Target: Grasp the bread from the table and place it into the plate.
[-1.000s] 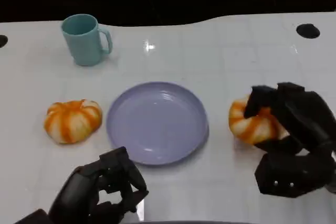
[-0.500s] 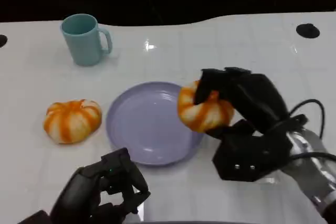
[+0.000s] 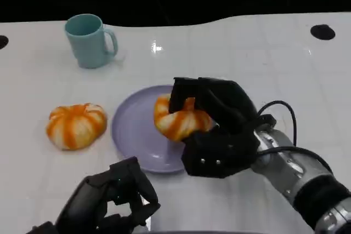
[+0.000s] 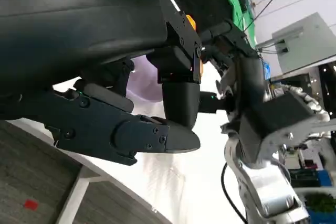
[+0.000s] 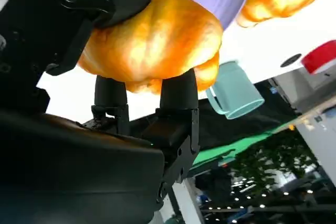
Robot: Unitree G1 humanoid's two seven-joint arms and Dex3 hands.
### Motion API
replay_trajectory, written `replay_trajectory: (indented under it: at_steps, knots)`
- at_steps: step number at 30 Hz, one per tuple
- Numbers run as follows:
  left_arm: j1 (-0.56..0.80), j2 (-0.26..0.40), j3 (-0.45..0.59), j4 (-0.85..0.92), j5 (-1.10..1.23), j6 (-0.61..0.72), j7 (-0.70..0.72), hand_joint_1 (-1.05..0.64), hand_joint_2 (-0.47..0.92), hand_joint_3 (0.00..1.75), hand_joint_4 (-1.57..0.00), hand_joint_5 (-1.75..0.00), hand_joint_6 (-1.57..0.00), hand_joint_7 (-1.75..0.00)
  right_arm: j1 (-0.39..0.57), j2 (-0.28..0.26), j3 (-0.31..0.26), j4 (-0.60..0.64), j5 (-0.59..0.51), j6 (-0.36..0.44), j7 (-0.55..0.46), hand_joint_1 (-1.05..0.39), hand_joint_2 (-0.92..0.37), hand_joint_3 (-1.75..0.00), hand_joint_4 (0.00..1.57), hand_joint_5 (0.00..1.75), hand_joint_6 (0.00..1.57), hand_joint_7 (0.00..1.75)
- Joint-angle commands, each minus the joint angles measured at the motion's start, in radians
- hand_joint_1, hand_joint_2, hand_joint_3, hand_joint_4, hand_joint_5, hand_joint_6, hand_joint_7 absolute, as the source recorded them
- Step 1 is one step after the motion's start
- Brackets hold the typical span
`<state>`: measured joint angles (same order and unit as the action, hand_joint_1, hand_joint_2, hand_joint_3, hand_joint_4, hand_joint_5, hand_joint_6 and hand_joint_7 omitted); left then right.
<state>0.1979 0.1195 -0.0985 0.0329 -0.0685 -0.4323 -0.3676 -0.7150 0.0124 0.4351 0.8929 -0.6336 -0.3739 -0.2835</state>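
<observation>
Orange-striped bread (image 3: 176,121) held over lilac plate (image 3: 137,135)

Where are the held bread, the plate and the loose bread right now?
held bread (image 3: 176,122), head view, on its striped lower front below the fingers.
plate (image 3: 134,130), head view, on the bare left part of its bowl.
loose bread (image 3: 76,125), head view, on the middle of its top.

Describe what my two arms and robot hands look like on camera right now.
Both robot hands are matte black with blocky, many-fingered shells: the left robot hand and the right robot hand. The right forearm is silver with a dark ribbed band, and a thin black cable loops over its wrist.
</observation>
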Motion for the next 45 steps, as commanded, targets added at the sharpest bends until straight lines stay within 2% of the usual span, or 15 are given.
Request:
replay_trajectory:
  at_steps: [1,3,4,5,6,8,11,14,16,23,28,32,37,45]
  knots:
    - [0.001,0.007,-0.002,0.008,0.007,-0.015,0.006,-0.53,0.92,0.30,-0.71,-1.75,-0.61,-1.52,-0.057,0.028,-0.004,0.069,0.018,0.032,0.005,-0.12,-0.38,-1.23,0.90,1.75,0.77,1.45]
    - [0.002,0.005,-0.003,0.005,0.008,-0.013,0.008,-0.53,0.92,0.30,-0.71,-1.75,-0.61,-1.52,-0.071,0.038,-0.001,0.079,0.025,0.066,0.045,-0.16,-0.50,-0.89,0.76,1.65,0.83,0.82]
    - [0.002,0.004,-0.003,0.004,0.008,-0.013,0.008,-0.53,0.92,0.30,-0.71,-1.75,-0.61,-1.53,-0.075,0.039,0.004,0.079,0.024,0.077,0.062,-0.20,-0.57,-0.72,0.70,1.48,0.83,0.57]
    - [0.002,0.004,-0.004,0.003,0.010,-0.014,0.009,-0.53,0.92,0.30,-0.71,-1.75,-0.61,-1.53,-0.077,0.035,0.012,0.076,0.017,0.083,0.076,-0.24,-0.64,-0.59,0.66,1.34,0.83,0.40]
    - [0.003,0.004,-0.004,0.001,0.011,-0.013,0.009,-0.53,0.92,0.30,-0.71,-1.75,-0.61,-1.53,-0.079,0.028,0.023,0.071,0.009,0.082,0.092,-0.28,-0.71,-0.45,0.59,1.10,0.80,0.24]
    - [0.005,0.004,-0.003,-0.006,0.013,-0.006,0.012,-0.53,0.92,0.30,-0.71,-1.75,-0.62,-1.53,-0.080,0.010,0.048,0.053,-0.009,0.083,0.130,-0.41,-0.85,-0.25,0.34,0.65,0.60,0.06]
    - [0.005,0.005,-0.003,-0.010,0.012,-0.003,0.011,-0.52,0.92,0.30,-0.70,-1.75,-0.61,-1.53,-0.068,-0.007,0.062,0.012,-0.013,0.103,0.183,-0.54,-0.91,-0.19,0.15,0.44,0.41,0.01]
    - [0.005,0.004,-0.004,-0.012,0.007,0.002,0.009,-0.52,0.92,0.30,-0.70,-1.75,-0.61,-1.53,-0.048,-0.027,0.071,-0.046,-0.012,0.127,0.224,-0.62,-0.92,-0.20,0.02,0.46,0.32,0.00]
    - [0.005,0.004,-0.004,-0.014,0.007,0.006,0.011,-0.52,0.92,0.30,-0.70,-1.75,-0.61,-1.53,-0.029,-0.046,0.074,-0.092,-0.009,0.135,0.249,-0.65,-0.92,-0.22,0.01,0.46,0.29,0.00]
    - [0.004,0.006,-0.002,-0.012,0.020,-0.001,0.021,-0.53,0.92,0.31,-0.69,-1.75,-0.61,-1.53,0.078,-0.133,0.055,-0.328,0.017,0.150,0.352,-0.68,-0.92,-0.27,0.00,0.41,0.27,0.00]
    - [0.005,0.002,-0.001,-0.012,0.014,0.001,0.023,-0.54,0.92,0.32,-0.70,-1.75,-0.60,-1.53,0.174,-0.199,0.015,-0.508,0.060,0.142,0.405,-0.68,-0.92,-0.27,0.00,0.46,0.29,0.01]
    - [0.005,0.002,0.001,-0.013,0.008,0.006,0.019,-0.55,0.92,0.33,-0.70,-1.75,-0.60,-1.53,0.269,-0.254,-0.031,-0.622,0.089,0.092,0.390,-0.65,-0.92,-0.25,0.00,0.57,0.33,0.03]
    - [0.003,0.001,0.003,-0.008,0.009,0.004,0.022,-0.55,0.92,0.33,-0.70,-1.75,-0.60,-1.54,0.376,-0.304,-0.083,-0.730,0.118,0.052,0.386,-0.63,-0.92,-0.27,0.02,0.62,0.34,0.03]
    - [0.001,0.002,0.007,-0.004,0.018,-0.003,0.023,-0.56,0.92,0.34,-0.69,-1.75,-0.60,-1.55,0.555,-0.359,-0.178,-0.847,0.170,-0.042,0.352,-0.50,-0.92,-0.16,0.18,0.75,0.47,0.09]
